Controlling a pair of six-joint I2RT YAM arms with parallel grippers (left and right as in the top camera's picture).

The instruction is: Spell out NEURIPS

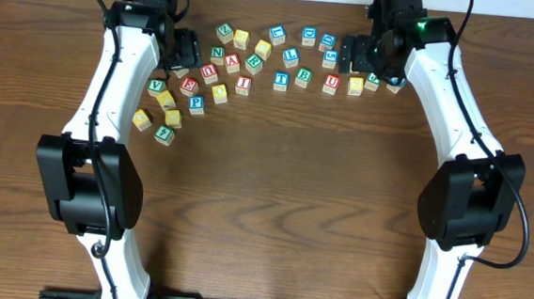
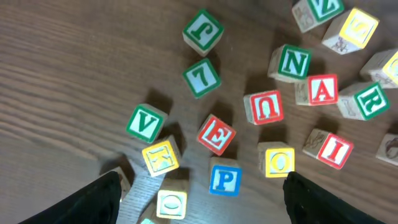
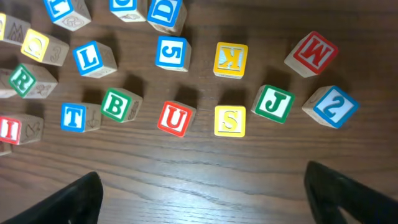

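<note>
Location: all task letters lie loose on the desk (image 1: 273, 197), none lined up. Green N (image 2: 294, 62), red U (image 2: 267, 107), red E (image 2: 216, 134), blue P (image 2: 224, 179), green R (image 2: 365, 101) and red I (image 2: 329, 148) lie in the left cluster. Yellow S (image 3: 229, 121) sits in the right row, just beside a second red U (image 3: 176, 118).

Handling: judged light, rigid and sturdy. The painted faces may slip, so take each across two opposite flat sides where neighbours leave room.

Count: one each of N, E, R, I, P, S; two U.

Left fingers (image 2: 93, 202) spread, empty; right fingers (image 3: 74, 199) likewise.
</note>
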